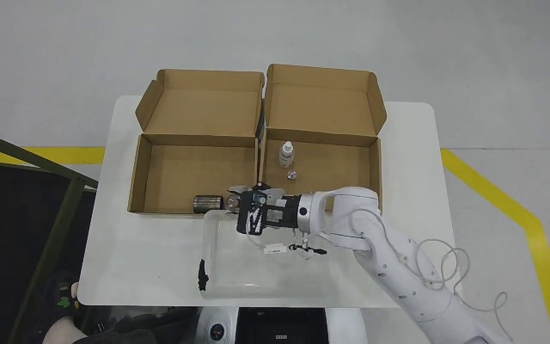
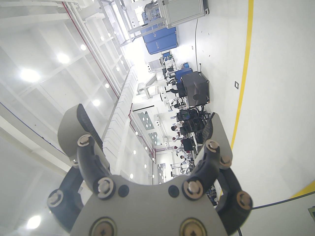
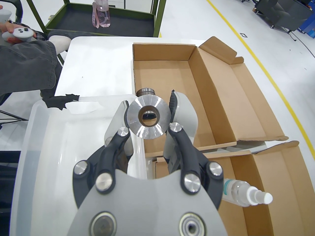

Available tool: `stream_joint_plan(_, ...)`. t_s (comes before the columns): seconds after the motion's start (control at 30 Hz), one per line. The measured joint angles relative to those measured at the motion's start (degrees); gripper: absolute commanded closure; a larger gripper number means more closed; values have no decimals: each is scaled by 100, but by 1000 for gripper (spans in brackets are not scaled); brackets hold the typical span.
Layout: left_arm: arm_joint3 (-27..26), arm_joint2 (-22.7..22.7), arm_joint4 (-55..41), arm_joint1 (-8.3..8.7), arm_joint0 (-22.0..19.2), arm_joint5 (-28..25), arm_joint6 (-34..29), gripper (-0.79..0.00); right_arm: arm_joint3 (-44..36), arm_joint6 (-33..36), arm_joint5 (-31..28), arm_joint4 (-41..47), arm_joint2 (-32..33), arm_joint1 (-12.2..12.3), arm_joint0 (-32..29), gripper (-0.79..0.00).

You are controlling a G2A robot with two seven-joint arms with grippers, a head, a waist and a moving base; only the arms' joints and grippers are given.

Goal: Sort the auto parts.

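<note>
My right gripper (image 3: 149, 108) is shut on a silver metal ring (image 3: 149, 119) with a wide centre hole. In the top view the right gripper (image 1: 243, 200) hangs over the front wall of the left cardboard box (image 1: 163, 176), near that box's right corner, just past the far rim of the clear plastic bin (image 1: 225, 288). A dark metal cylinder (image 1: 206, 203) lies inside the left box right beside the gripper, and is the cylinder (image 3: 145, 91) behind the ring. My left gripper (image 2: 147, 124) is open, holds nothing and points up into the room.
The right cardboard box (image 1: 352, 168) holds a small spray bottle (image 1: 286, 155) and a small metal part (image 1: 292, 175). A white tag (image 1: 275, 249) and a small black piece (image 1: 310, 250) hang from my right arm above the bin. Black tape (image 1: 203, 277) marks its front left corner. Both lids stand open behind.
</note>
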Motion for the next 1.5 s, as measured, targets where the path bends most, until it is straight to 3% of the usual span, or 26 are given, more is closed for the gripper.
stream_joint_plan(0.33,0,0,0,0,0,0,0,-785,541,136,384,7,-351,-177,619,0)
stream_joint_plan(0.77,0,0,0,0,0,0,0,-785,1829,137,852,103,-1004,-571,1551,0)
stream_joint_plan(1.5,0,0,0,0,0,0,0,-785,3169,550,1383,70,-1614,-1139,2263,0)
